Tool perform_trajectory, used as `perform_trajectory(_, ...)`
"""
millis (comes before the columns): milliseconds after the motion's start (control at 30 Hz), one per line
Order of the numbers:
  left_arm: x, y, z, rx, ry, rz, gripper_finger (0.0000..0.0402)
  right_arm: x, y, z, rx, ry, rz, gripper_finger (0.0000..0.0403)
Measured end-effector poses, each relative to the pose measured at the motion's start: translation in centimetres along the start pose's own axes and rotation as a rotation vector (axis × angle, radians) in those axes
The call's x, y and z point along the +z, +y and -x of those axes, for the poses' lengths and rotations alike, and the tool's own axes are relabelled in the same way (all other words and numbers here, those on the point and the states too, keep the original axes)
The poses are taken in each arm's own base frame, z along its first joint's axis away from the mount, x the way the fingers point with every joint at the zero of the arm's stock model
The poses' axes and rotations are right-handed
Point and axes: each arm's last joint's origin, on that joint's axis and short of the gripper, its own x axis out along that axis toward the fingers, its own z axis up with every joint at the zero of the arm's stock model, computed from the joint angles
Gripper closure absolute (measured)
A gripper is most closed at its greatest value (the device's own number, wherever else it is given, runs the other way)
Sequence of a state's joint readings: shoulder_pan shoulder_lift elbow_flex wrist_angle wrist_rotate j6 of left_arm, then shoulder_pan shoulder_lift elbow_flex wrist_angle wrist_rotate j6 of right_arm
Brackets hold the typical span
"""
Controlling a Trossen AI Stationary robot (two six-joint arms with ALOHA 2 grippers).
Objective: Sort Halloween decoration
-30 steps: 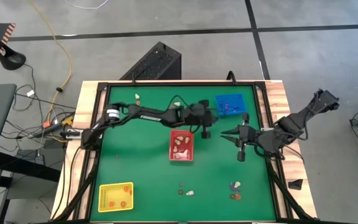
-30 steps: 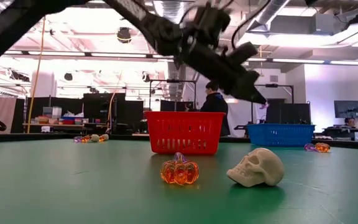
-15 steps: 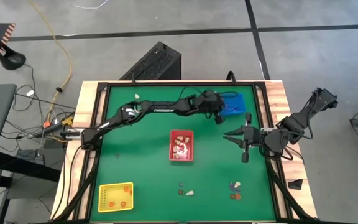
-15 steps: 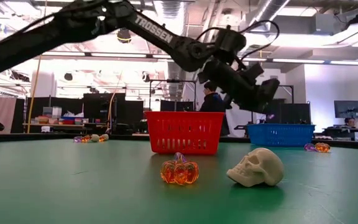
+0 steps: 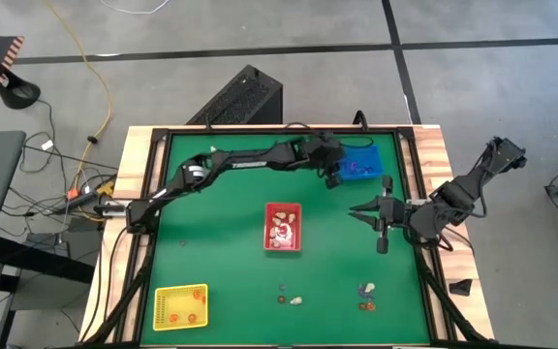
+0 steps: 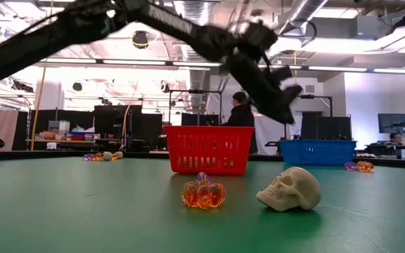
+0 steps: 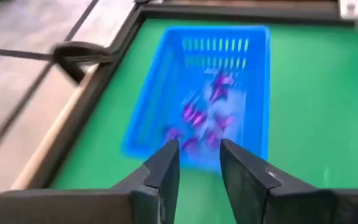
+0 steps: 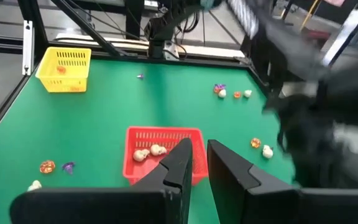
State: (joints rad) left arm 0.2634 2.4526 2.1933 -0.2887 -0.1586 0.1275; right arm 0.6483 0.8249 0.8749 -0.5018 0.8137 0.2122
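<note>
My left gripper [image 7: 199,146] hangs open above the left end of the blue tray [image 5: 360,165], which holds several purple trinkets [image 7: 211,111]; nothing shows between its fingers. My right gripper [image 8: 199,144] waits at the table's right [image 5: 354,208], its fingers a narrow gap apart and empty. The red tray [image 5: 282,226] at mid-table holds cream skulls [image 8: 149,151]. The yellow tray [image 5: 180,306] at the near left holds orange pieces. A loose orange pumpkin [image 6: 203,193] and a cream skull [image 6: 290,188] rest on the mat near the front edge.
More loose trinkets lie near the front right [image 5: 366,291] and several at the far left [image 5: 214,151]. A raised black frame [image 5: 260,130] borders the green mat. Bare mat lies between the red and yellow trays. A person [image 6: 241,112] stands in the room beyond.
My left gripper has gone from beside the red tray's far right corner toward the table's far right and now hangs at the blue tray's left end. My right arm has kept still.
</note>
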Motion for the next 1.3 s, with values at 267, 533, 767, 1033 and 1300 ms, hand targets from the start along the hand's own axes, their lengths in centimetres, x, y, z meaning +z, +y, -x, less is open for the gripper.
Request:
perform_trajectory(267,2.6,1.9,11.8,0.287,0.447,-0.286,0.0293,-0.6,0.0,-0.1,-0.007,0.051,-0.084,0.0322)
perform_trajectory(533,2.2,4.2,26.0,0.457,0.708,-0.129,0.0292,-2.1,2.0,-1.7,0.121,0.196,-0.173,0.0322)
perform_trajectory(767,-2.4,1.3,34.6,0.405,0.542,-0.043,0.0292,-3.7,5.9,-4.3,0.366,0.455,-0.361,0.0322)
perform_trajectory(1033,-9.8,-5.8,38.0,-0.043,-0.080,-0.035,0.0292,-7.9,11.0,-6.1,0.452,1.129,-0.753,0.0322)
perform_trajectory(1300,-16.0,-9.9,37.6,-0.227,-0.510,-0.146,0.0292,-10.7,12.5,-9.0,0.364,1.285,-0.757,0.0322)
